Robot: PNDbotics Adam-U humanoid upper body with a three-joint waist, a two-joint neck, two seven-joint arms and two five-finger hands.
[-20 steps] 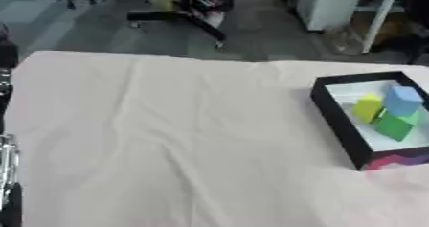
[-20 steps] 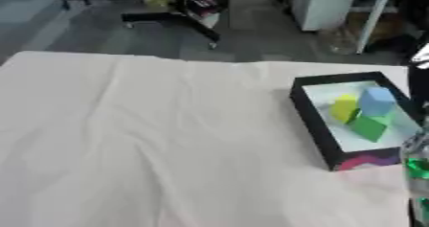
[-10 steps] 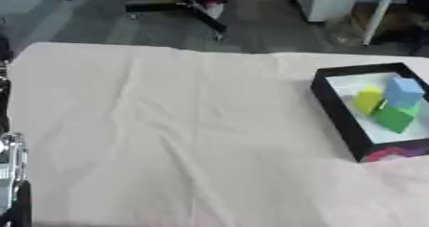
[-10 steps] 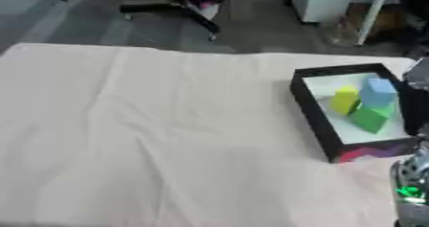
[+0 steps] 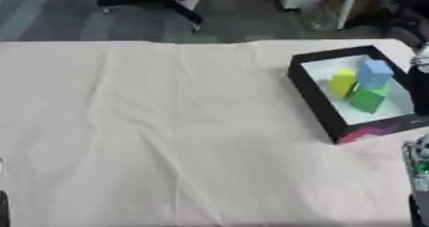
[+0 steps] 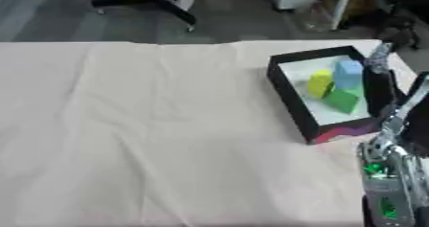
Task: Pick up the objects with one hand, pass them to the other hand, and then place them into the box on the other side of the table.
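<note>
Black-walled box (image 5: 311, 91) sits at the right side of the cream cloth-covered table (image 5: 167, 135), and inside it we note three blocks bunched together and touching: a yellow block (image 5: 341, 83), a blue block (image 5: 374, 74) and a green block (image 5: 367, 99). Our right hand (image 6: 400, 111) shows at the right edge of the right eye view with its fingers (image 6: 412, 99) straight and released, holding nothing, and the box with its blocks lies just to the left of those fingers. A sliver of our left hand shows at the lower left edge of the left eye view.
</note>
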